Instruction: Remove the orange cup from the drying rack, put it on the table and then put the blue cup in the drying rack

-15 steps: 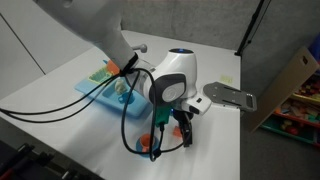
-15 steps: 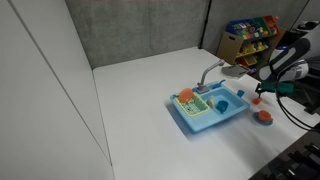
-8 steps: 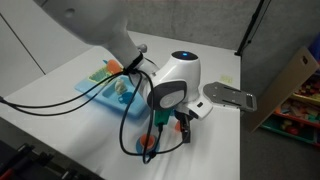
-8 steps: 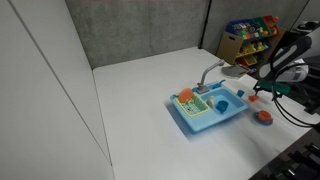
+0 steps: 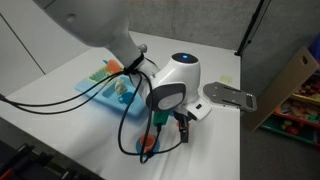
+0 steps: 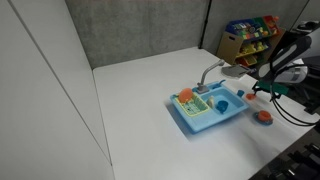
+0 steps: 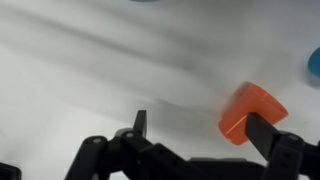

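The black claw (image 7: 200, 135) hangs spread wide, grasping nothing, over the plain white tabletop (image 7: 90, 70), where the tiny red-orange plastic cup (image 7: 248, 106) rests toward three o'clock, partly behind one finger.

Grey panel wall (image 6: 140, 30) behind — colourful bin shelf (image 6: 250, 32) beside it.

1. Soft, even light from overhead keeps the white table (image 6: 130, 110) bright in both exterior views, with no harsh glare.
2. Shadows on it are faint and soft-edged.
3. The wrist view is streaked with blur: the orange object (image 7: 252, 112) has smeared edges, and the hand (image 7: 200, 128) is a dark silhouette.
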